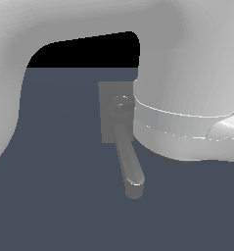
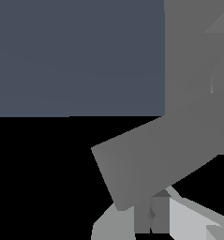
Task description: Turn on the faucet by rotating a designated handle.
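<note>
Count: 1 faucet, made up of 1 square base plate, 1 round hub and 1 thick round-tipped handle, the flat bar sitting just beyond the fingertips in the wrist view. 1 white robot arm, 1 gripper; finger count not clear.

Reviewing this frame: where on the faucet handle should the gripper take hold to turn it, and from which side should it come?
Probably near the free end of the handle, the flat grey bar that fills the wrist view: furthest from the hub, so most leverage. Its broad flat faces suit fingers closing across its thin dimension, coming end-on. The gripper is not at that end; its opening is unclear. In the exterior view the arm leaves the handle in sight.
</note>
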Controlling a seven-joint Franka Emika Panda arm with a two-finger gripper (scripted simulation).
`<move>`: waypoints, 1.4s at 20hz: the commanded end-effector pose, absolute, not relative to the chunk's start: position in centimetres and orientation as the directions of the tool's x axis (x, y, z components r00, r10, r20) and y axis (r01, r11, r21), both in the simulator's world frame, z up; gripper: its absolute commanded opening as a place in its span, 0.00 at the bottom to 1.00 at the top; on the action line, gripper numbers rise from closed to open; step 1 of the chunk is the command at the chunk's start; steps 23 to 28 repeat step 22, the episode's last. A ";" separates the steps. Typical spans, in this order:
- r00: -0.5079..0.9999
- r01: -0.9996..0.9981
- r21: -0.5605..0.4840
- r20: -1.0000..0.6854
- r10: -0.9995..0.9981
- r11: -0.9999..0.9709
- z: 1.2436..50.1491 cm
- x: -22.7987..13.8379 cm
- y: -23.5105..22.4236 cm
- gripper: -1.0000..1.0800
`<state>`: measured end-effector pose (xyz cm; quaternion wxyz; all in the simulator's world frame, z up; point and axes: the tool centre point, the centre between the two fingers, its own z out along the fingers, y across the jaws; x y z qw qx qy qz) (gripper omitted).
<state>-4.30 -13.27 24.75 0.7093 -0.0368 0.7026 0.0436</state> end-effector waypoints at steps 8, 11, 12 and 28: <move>0.004 -0.124 0.011 -1.000 0.011 0.992 22.3 -3.8 -13.8 0.00; 0.003 -0.126 0.011 -1.000 0.012 0.992 21.1 -3.8 -14.1 0.00; 0.003 -0.126 0.011 -1.000 0.012 0.992 20.7 -3.7 -14.2 0.00; -0.001 -0.131 0.013 -1.000 0.013 0.991 17.1 -3.4 -15.1 0.00</move>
